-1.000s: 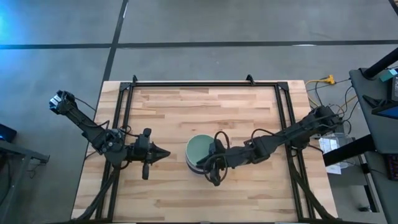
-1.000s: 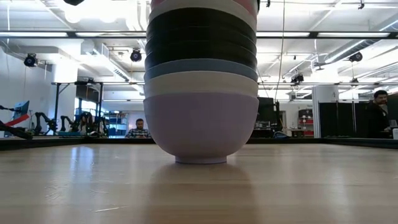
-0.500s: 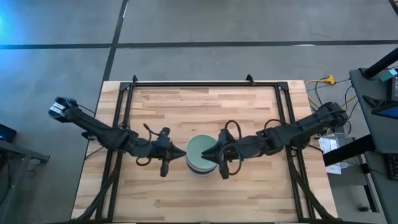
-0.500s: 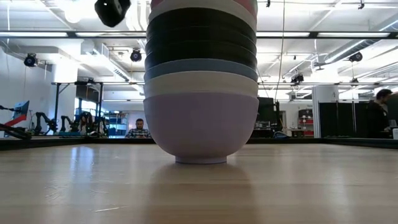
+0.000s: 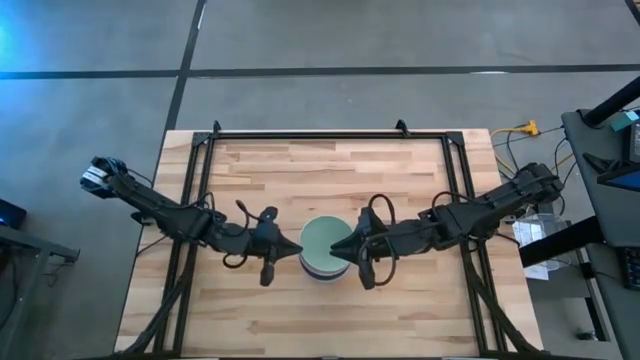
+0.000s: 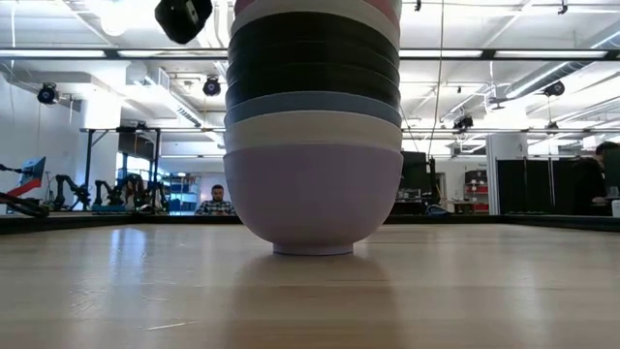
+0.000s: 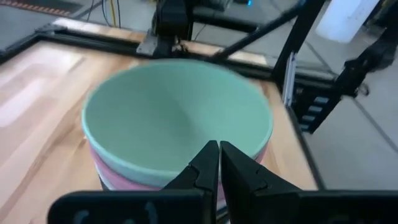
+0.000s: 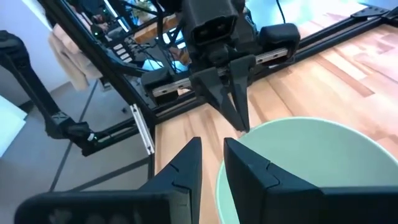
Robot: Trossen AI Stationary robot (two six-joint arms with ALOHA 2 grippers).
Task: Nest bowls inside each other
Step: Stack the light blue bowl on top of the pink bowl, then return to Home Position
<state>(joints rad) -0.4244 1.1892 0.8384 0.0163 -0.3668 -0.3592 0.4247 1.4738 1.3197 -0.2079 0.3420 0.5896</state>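
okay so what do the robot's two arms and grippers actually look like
Both arms are dark, jointed links with black cables looping off them. Each ends in a gripper, left and right, with two black, angular fingers tapering to wedge tips. The left arm's far end carries a small white-marked block.

No readable text in any view.
No label, brand, number or sign can be made out on the stacked bowls (image 6: pixel 313 126), on the desk (image 5: pixel 330 170) or on either arm, and the fittings in the room behind the desk are too far off to show any writing.
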